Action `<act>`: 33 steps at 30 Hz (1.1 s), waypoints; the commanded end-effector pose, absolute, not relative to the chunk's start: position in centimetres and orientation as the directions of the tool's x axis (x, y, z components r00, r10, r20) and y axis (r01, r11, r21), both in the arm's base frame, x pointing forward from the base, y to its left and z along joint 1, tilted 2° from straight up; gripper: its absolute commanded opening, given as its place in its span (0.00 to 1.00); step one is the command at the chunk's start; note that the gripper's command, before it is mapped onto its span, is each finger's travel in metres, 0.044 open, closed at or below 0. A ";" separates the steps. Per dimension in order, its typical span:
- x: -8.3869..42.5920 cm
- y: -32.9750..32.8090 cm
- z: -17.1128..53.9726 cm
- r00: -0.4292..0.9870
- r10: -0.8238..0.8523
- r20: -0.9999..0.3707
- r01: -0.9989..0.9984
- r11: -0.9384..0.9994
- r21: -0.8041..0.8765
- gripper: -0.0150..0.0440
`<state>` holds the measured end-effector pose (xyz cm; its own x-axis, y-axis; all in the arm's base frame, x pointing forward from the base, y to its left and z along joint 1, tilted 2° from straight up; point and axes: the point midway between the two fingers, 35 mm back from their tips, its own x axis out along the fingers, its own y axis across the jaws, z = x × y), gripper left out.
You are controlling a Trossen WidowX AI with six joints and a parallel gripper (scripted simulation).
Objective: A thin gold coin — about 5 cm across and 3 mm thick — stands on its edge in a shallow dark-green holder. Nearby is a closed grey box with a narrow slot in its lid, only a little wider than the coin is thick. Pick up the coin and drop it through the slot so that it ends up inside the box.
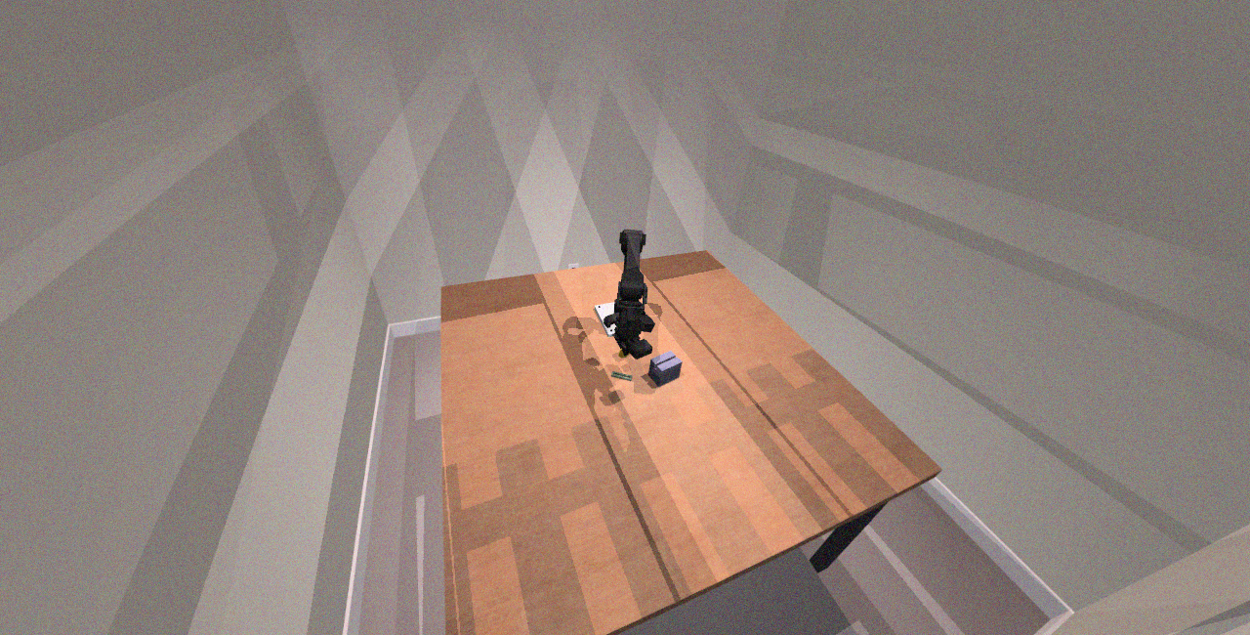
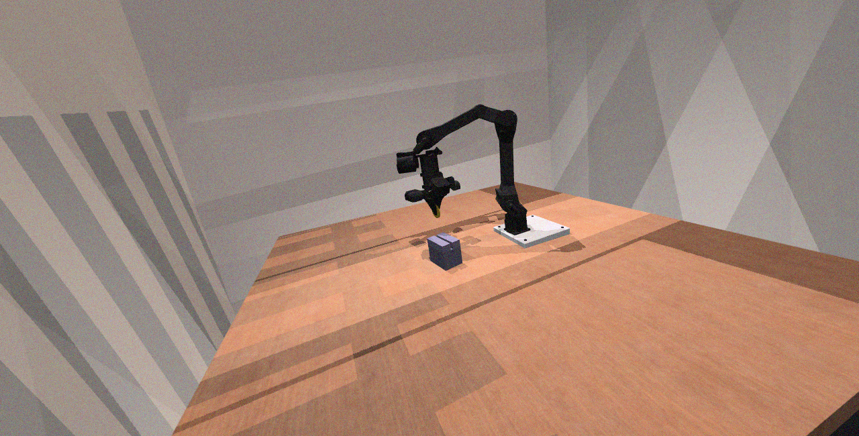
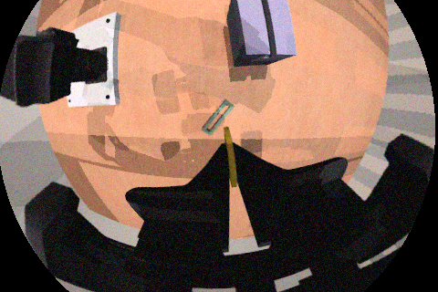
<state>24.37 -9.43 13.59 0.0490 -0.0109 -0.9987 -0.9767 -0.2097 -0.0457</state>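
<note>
The jaws (image 1: 623,352) (image 2: 437,212) grip 1 gold coin (image 1: 621,353) (image 2: 437,212) (image 3: 231,160) above the table (image 1: 541,421) (image 2: 540,313) (image 3: 310,100), apart from the grey box (image 1: 665,369) (image 2: 445,251) (image 3: 251,27).

The top view looked from high up and well back, beyond the table's (image 1: 516,386) (image 2: 570,325) (image 3: 319,96) end opposite my base (image 1: 603,313) (image 2: 547,229) (image 3: 95,33), facing back toward it and steeply down. The exterior view stood off my left side, lower but above the table, facing across it at a slant, while the wrist view rode close above my gripper (image 1: 624,352) (image 2: 437,212) (image 3: 230,157), looking down past its fingers. All three shared base, gripper and box (image 1: 666,368) (image 2: 444,252) (image 3: 248,23); only top and wrist clearly shared the holder (image 1: 621,375) (image 3: 208,130).
</note>
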 end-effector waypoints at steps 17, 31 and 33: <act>26.3 -5.1 13.6 0.049 -0.011 -0.999 -0.973 -0.225 -0.045 0.25; 27.2 -1.8 13.6 0.050 -0.005 -0.999 -0.975 -0.219 -0.047 0.25; 27.3 -1.2 13.6 0.050 -0.005 -0.999 -0.975 -0.219 -0.047 0.25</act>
